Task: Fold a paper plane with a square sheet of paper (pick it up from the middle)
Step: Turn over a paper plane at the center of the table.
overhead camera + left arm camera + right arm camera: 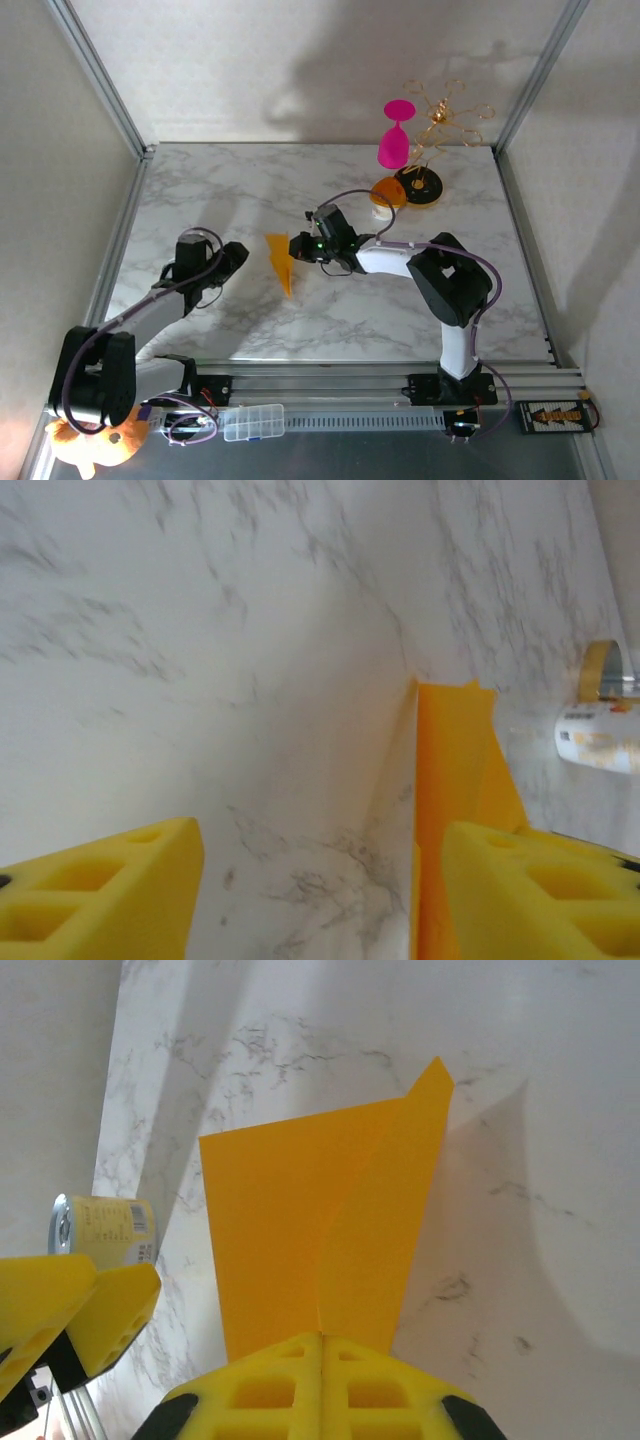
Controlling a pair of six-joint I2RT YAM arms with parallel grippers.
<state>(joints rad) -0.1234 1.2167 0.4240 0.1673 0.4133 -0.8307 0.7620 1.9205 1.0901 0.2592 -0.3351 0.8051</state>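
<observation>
While the left arm reaches in from the lower left of the top view, its left gripper (236, 257) sits low over the marble table (230, 190), left of centre. In the left wrist view, the left gripper (318, 832) has its yellow fingers (110, 880) standing wide apart with bare marble between them, clamped on nothing. The folded sheet of paper (455, 750) rises as an orange strip right beside the right-hand finger; whether it touches that finger cannot be told.

Just right of that gripper in the top view, the folded sheet of paper (280, 262) shows near the middle of the frame as a narrow yellow-orange shape with its point toward the lower edge. The right gripper (296, 246) meets its upper right edge.

In the right wrist view, the right gripper (322, 1338) has its fingers pressed together on the lower edge of the folded sheet of paper (300, 1220). The sheet spreads upward from the grip, with a crease running up from it and a sharp tip toward the upper right.

Farther right in the top view, toward the upper right corner of the table, stand a white cup with an orange top (385, 197), a black-and-yellow disc (420, 186) and a pink goblet (393, 140).
</observation>
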